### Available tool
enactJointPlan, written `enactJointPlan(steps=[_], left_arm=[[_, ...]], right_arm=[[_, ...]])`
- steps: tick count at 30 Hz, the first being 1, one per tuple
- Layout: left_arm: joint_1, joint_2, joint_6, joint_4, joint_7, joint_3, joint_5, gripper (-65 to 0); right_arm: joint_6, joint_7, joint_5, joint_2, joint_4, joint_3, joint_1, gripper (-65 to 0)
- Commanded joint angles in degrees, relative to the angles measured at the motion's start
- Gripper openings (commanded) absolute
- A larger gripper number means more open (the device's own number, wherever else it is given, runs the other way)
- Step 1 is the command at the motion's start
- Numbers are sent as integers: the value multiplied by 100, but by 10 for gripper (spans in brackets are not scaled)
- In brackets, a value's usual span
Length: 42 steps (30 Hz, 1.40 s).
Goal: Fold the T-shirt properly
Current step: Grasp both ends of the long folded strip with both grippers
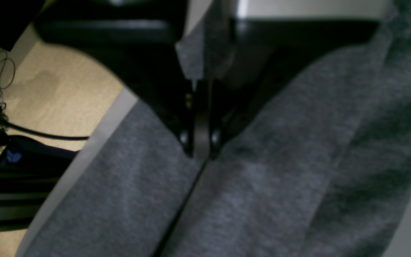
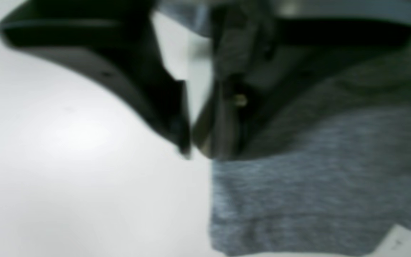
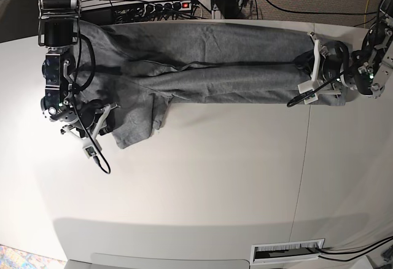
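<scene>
T-shirt (image 3: 202, 72): grey, stretched in a long band across the far part of the table (image 3: 202, 189), from the right arm at the base view's left to the left arm at its right. One sleeve hangs toward the near side, just beside the right gripper. Cloth rumpled with long folds running along the band.

Left gripper (image 3: 305, 66): at the band's right end, well above the table. In the left wrist view its fingers (image 1: 200, 117) are pressed together with grey cloth (image 1: 262, 171) bunched up between and around them; clamped on the T-shirt.

Right gripper (image 3: 105, 120): at the band's left end, by the sleeve. In the right wrist view, blurred, the fingertips (image 2: 187, 142) nearly meet, the cloth edge (image 2: 298, 185) running into them on one side; it is still closing on the T-shirt.

Table: white, bare in its near half.

Power strip (image 3: 163, 5): beyond the far edge, red switch lit, cables around it.
</scene>
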Motion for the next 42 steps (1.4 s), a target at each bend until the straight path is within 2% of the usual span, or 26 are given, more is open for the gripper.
enactJointPlan(steps=[1, 2, 8, 13, 17, 23, 31, 34, 38, 42], left_arm=[[-76, -111, -20, 61, -81, -70, -63, -650], [-76, -111, -20, 61, -83, -70, -63, -650], [-76, -111, -20, 61, -83, -70, -61, -650], [-76, -111, -20, 61, -81, -70, -59, -650], [-74, -109, -20, 61, -81, -70, -39, -650], [-74, -111, -17, 61, -85, -70, 131, -650], [-72, -111, -15, 61, -127, -70, 131, -650], [-74, -109, -17, 61, -133, -70, 131, -650], [-74, -101, -17, 61, -258, -70, 131, -650], [-74, -9, -17, 61, -267, -70, 133, -650]], right_arm=[[-9, -225, 37, 50, 26, 9, 74, -628], [-9, -262, 170, 50, 26, 9, 74, -650], [-9, -730, 573, 52, 282, 11, 101, -650], [-9, -1300, 994, 55, 1255, 15, 70, -650], [-9, -2026, 1187, 90, 2205, 15, 26, -650], [-9, -2284, 1220, 146, 3027, 15, -841, -650], [-9, -2277, 678, 151, 4461, 28, -2507, -650], [-11, -1982, 240, 149, 4894, 221, -2975, -650], [-11, -1084, -271, 144, 5010, 782, -3023, -650], [-11, -826, -297, 146, 4854, 1047, -2577, -650]])
